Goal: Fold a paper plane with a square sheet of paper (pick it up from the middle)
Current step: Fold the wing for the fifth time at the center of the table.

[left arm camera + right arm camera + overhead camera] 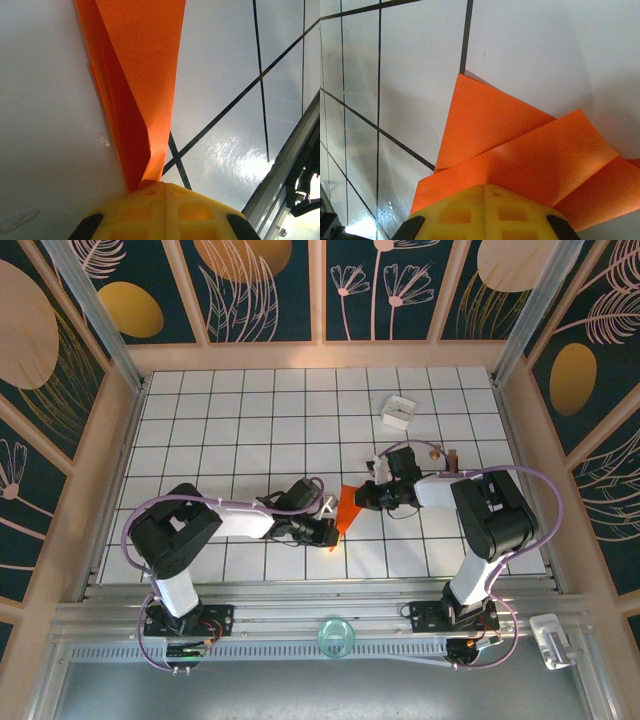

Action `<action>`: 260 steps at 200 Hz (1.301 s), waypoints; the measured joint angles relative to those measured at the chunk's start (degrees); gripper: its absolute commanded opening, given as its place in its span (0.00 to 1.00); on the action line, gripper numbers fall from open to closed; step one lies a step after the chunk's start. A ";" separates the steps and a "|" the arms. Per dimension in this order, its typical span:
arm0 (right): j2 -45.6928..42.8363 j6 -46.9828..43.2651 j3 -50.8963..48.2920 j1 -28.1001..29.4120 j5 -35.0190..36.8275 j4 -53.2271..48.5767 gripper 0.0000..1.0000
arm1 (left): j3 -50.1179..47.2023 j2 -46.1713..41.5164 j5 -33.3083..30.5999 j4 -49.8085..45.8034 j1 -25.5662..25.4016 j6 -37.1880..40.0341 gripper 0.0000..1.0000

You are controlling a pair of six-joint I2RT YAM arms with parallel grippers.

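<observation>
Sheet of paper point(347, 510): part-folded, mid-table, spanning both grippers.
Left gripper point(328, 533): I read it clamped on the narrow tip, as an anchor.
Right gripper point(364, 496): clamped on the wide end, steadying the folds.

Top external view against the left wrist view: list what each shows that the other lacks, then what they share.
Top external: both arms, with the left gripper and right gripper at opposite ends of the paper, and a white box farther back. Left wrist: the stacked folds close up, narrowing into the yellow finger pad. Shared: the orange paper and the gridded table.
</observation>
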 measured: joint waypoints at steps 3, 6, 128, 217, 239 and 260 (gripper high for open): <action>0.00 0.00 0.00 0.00 0.00 0.00 0.03 | 0.00 0.02 0.00 0.02 0.00 0.02 0.02; 0.00 0.00 0.00 0.00 0.00 0.00 0.03 | 0.00 0.04 0.00 0.02 0.00 0.07 0.02; 1.14 0.02 1.44 -0.04 -0.39 -1.40 0.01 | -2.64 -0.63 0.17 3.23 0.02 0.68 0.01; 1.88 0.02 2.36 -0.04 -0.83 -2.19 0.00 | -3.39 -1.86 -0.04 1.49 -0.31 3.02 0.00; 2.03 0.04 2.51 -0.04 -0.94 -2.29 0.00 | -3.39 -2.27 -0.55 0.59 -0.68 3.65 0.00; 2.10 0.04 2.67 -0.04 -0.96 -2.58 0.00 | -3.37 -2.56 -1.05 -0.11 -1.07 4.35 0.00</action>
